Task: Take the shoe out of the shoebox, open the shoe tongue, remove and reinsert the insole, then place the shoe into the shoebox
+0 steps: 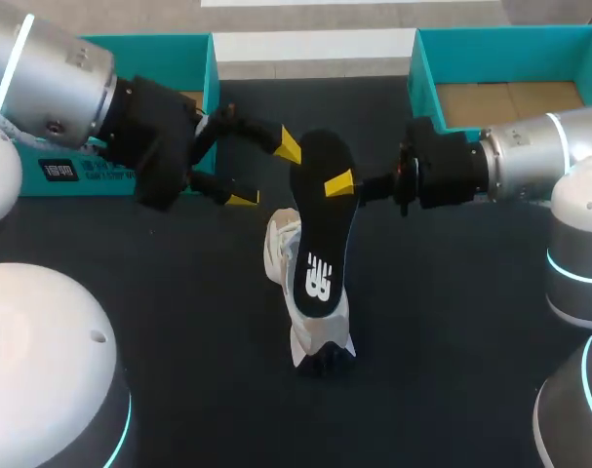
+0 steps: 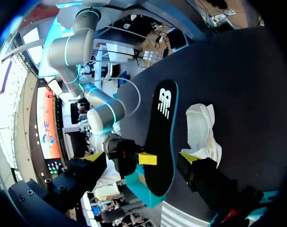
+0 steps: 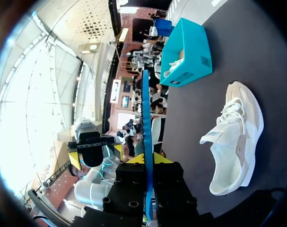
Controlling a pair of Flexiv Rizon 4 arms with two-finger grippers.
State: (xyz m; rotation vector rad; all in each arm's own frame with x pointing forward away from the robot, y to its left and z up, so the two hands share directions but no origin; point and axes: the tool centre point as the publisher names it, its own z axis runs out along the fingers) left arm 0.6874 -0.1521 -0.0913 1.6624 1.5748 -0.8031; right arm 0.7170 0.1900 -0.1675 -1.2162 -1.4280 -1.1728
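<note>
Insole (image 1: 320, 229): clamped edge-on in right jaws, above shoe (image 1: 279, 252); left jaws spread wide, empty, just beside insole.

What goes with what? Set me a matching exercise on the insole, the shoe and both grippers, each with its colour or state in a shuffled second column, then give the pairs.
Things
1. insole
2. shoe
3. left gripper
4. right gripper

States
A. open, fingers spread wide
B. white, resting on the table
C. shut on a thin black thing
D. black, held up off the table

Pairs: 1-D, 2-B, 3-A, 4-C
</note>
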